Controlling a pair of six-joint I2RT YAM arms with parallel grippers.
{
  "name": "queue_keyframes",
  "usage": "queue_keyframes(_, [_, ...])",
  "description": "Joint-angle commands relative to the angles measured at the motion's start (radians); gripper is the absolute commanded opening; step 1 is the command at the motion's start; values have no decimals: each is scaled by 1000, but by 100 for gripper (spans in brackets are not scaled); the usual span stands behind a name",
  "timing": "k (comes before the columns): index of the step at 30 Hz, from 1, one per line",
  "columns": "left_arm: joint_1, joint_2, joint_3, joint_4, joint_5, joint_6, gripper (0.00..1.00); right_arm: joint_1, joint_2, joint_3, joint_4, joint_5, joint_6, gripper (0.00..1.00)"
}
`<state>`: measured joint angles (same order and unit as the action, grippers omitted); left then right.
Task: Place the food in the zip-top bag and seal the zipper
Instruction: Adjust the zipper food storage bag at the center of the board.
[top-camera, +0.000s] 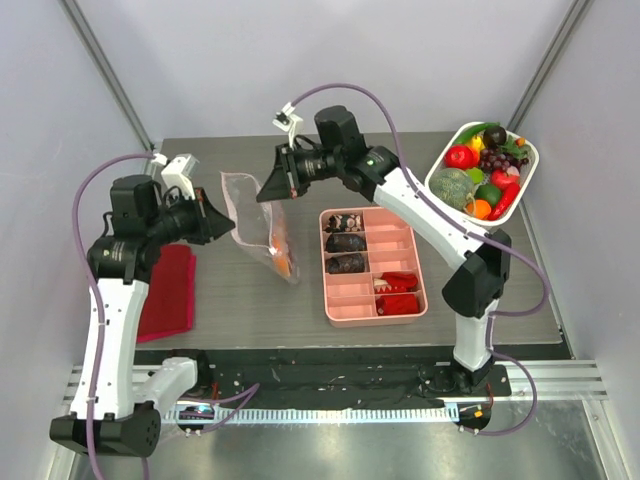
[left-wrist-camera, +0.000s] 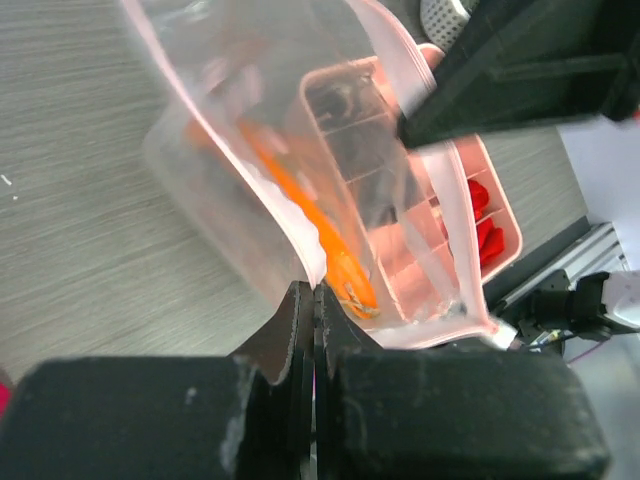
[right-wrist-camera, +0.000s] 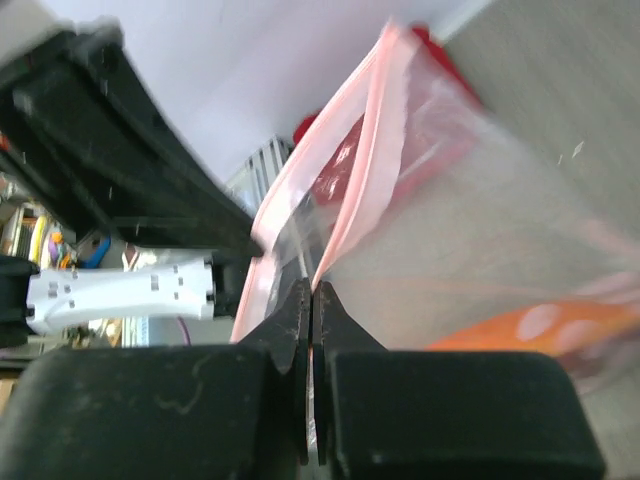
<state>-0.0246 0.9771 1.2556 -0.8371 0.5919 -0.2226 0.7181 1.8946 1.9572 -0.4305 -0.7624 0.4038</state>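
The clear zip-top bag is lifted off the table at its top edge, between both grippers. My left gripper is shut on one lip of the bag's mouth. My right gripper is shut on the other lip. The zipper shows as a pinkish-white strip running up from the right jaws, and the mouth stands parted. An orange piece of food lies inside the bag. More food, among it a red tomato, fills a white bowl at the back right.
A pink compartment tray holding dark lumps and red pieces sits just right of the bag. A red folded cloth lies at the left, under the left arm. Grey walls close in the table at the sides and back.
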Motion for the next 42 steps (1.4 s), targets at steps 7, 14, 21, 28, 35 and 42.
queue_keyframes(7, [3,18,-34,-62,-15,48,0,-29,-14,-33,-68,40,-98,1])
queue_keyframes(14, [3,-53,4,24,102,-52,0,-5,-16,59,-31,-38,-14,1])
queue_keyframes(21, [3,26,13,13,196,-130,0,-49,46,37,-139,-15,-115,1])
queue_keyframes(28, [0,47,19,79,210,-184,0,-58,52,59,-151,-25,-154,2])
queue_keyframes(35, [0,37,-33,162,206,-245,0,-175,47,-4,-169,0,-171,45])
queue_keyframes(42, [0,41,-71,230,197,-285,0,-382,-25,-9,-226,57,-238,71])
